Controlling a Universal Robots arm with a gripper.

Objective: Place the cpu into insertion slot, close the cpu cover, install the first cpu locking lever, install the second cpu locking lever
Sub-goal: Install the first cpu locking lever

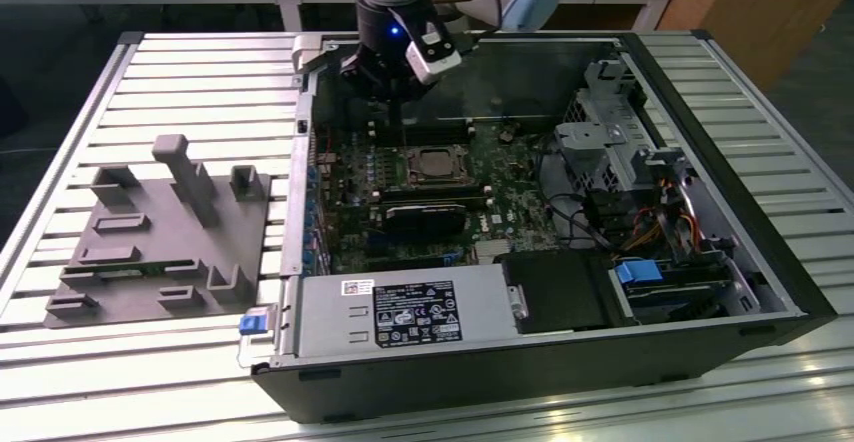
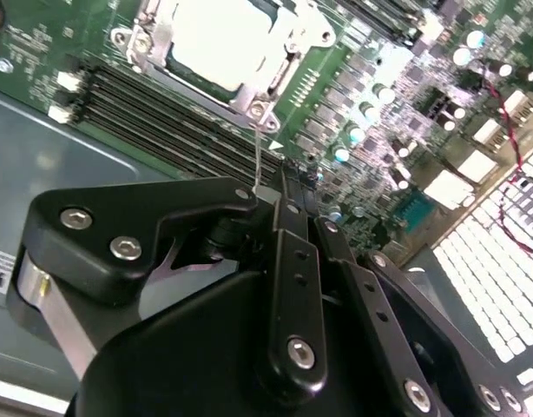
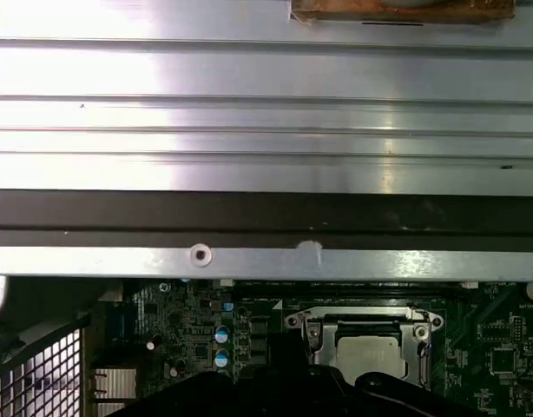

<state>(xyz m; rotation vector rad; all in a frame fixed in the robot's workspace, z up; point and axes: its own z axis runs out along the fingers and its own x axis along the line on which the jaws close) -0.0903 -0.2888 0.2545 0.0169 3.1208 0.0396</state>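
Observation:
The cpu (image 1: 435, 166) lies in the insertion slot (image 1: 412, 156) on the green board inside the open computer case. In both wrist views its pale metal top (image 2: 216, 39) (image 3: 369, 358) shows through the cut-out of the cpu cover (image 2: 155, 36) (image 3: 317, 335), which lies flat over it. A thin silvery locking lever (image 2: 259, 156) rises from the socket's corner up to the black fingers. My gripper (image 2: 288, 181) (image 1: 402, 112) hangs just beyond the socket's far side. The fingers are shut together, and the lever's free end rests against their side.
A grey moulded fixture (image 1: 160, 227) stands on the slatted table at the exterior view's left. Inside the case are a black block (image 1: 427, 218), the power supply (image 1: 400, 312), a drive cage (image 1: 607, 152) and cables. Long black memory slots (image 2: 162, 113) run beside the socket.

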